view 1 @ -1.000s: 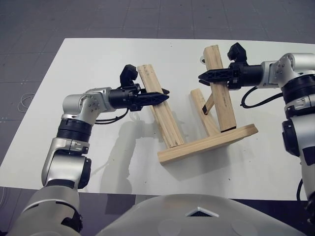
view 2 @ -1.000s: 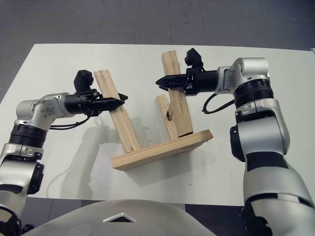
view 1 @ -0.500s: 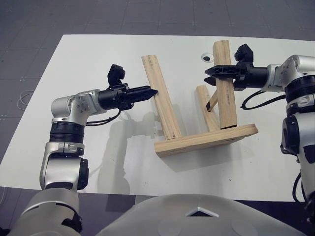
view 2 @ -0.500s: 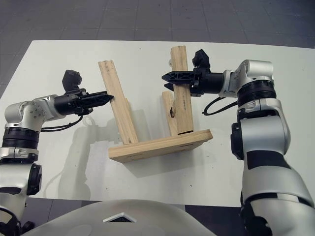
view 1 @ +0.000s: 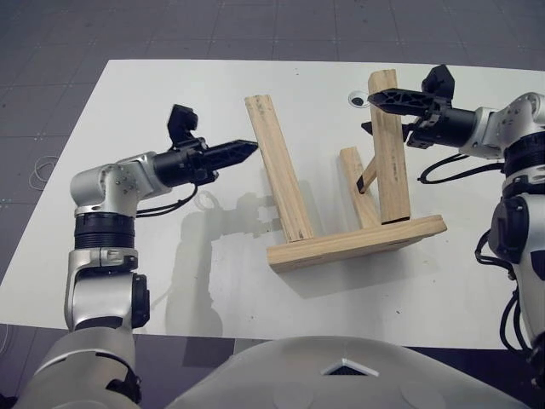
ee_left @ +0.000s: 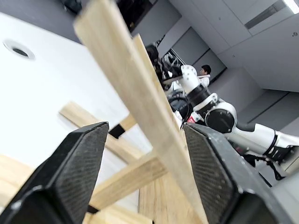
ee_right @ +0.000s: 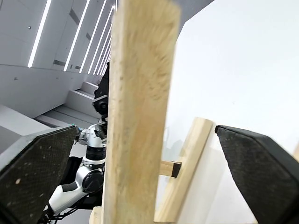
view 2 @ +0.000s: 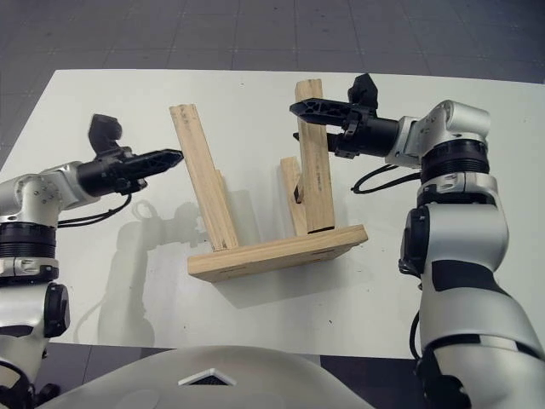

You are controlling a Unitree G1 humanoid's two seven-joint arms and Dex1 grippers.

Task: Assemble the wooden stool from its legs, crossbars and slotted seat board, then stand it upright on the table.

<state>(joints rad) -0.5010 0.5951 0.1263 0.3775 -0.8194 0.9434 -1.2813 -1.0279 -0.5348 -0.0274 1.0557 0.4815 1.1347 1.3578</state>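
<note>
Since both arms have let go and drawn back over the last second, the wooden stool now stands free on the table instead of being tipped between them. A second ago its seat board sat slanted, with each arm clamped on a leg. Now the board stands on its long edge on the table with the legs pointing away from me, so the stool appears to rest on its side.

The left pincer has pulled away from the left leg. Its tip sits just beside that leg's far part without touching, and the wrist view shows its fingers apart. The right pincer has risen to the far end of the long right leg. Its fingers are spread with the leg's end between them, straddling rather than clamping.

I read this as the joining work being done and the turning-over not yet done: the stool looks assembled but is not yet on its feet.

As for what holds what, the seat board takes the leg ends. The left leg, the right leg and a shorter leg all meet it and look seated, and a small crossbar bridges the two right-hand legs
</note>
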